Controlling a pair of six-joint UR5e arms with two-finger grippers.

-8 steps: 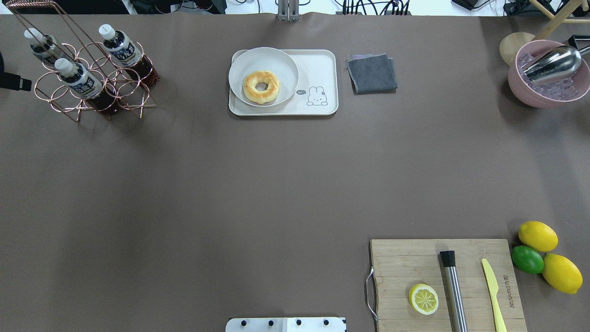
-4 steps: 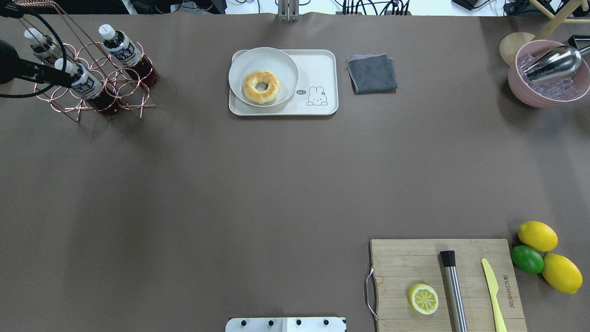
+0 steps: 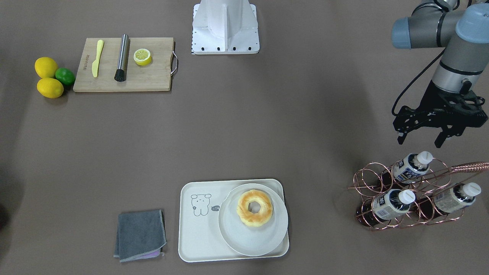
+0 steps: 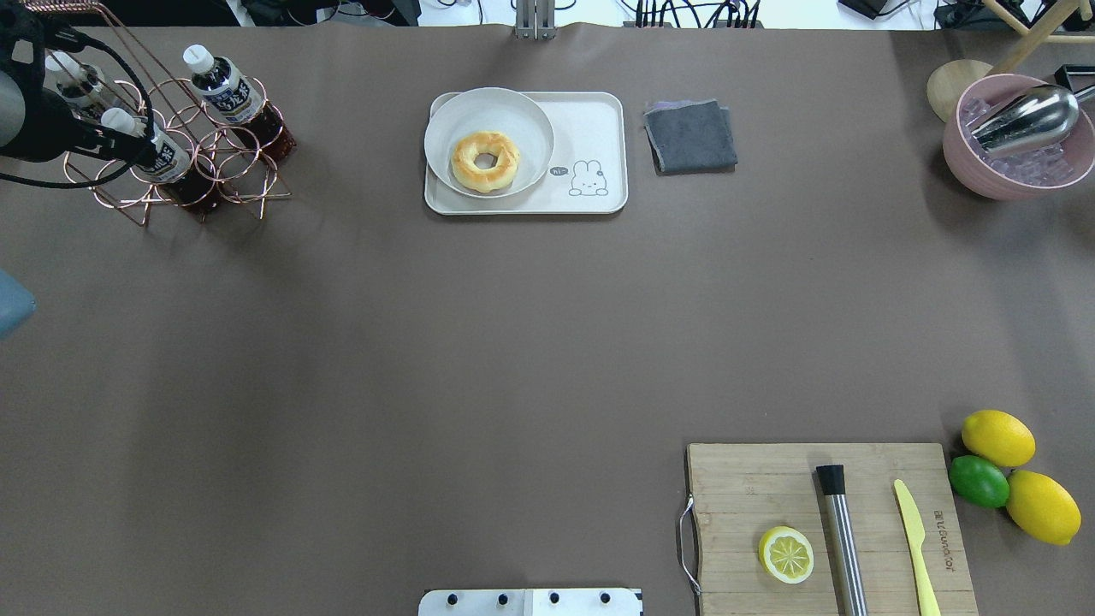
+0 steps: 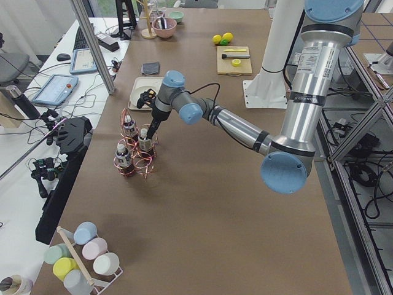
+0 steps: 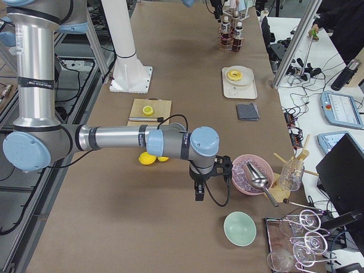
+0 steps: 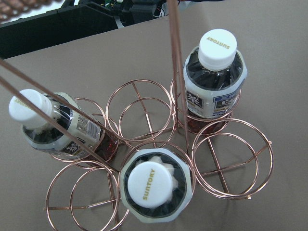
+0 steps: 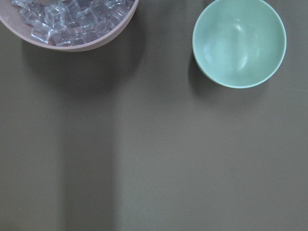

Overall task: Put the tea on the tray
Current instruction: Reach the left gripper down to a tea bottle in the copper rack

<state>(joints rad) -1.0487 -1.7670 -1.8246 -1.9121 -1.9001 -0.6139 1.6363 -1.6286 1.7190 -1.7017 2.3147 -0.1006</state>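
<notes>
Hovering over the rack (image 3: 471,165), the left gripper (image 3: 419,142) has its fingers spread wide and grips nothing. In the front view the tea (image 3: 408,169) sits at 6 o'clock from it, just below the fingertips and untouched. The wrist view puts its white cap almost straight under the camera.

The tea stands upright in the ring nearest the robot, long axis vertical and cap up, so a straight drop onto the neck looks like the next move. It is a small clear bottle of dark reddish-brown drink with a white and dark-blue label. A second dark-label bottle (image 3: 387,204) stands at 7 o'clock from it and a third (image 3: 452,198) at 4 o'clock, both close by.

The tray (image 3: 198,236) lies well apart, at 9 o'clock from the rack. A plate (image 3: 248,240) with a doughnut (image 3: 255,208) fills its 3 o'clock half, and the bear end is bare.

The right gripper (image 6: 198,193) is far off by the ice bowl (image 6: 234,170), and I cannot tell how its fingers stand. The left arm is plainly the nearer.
</notes>
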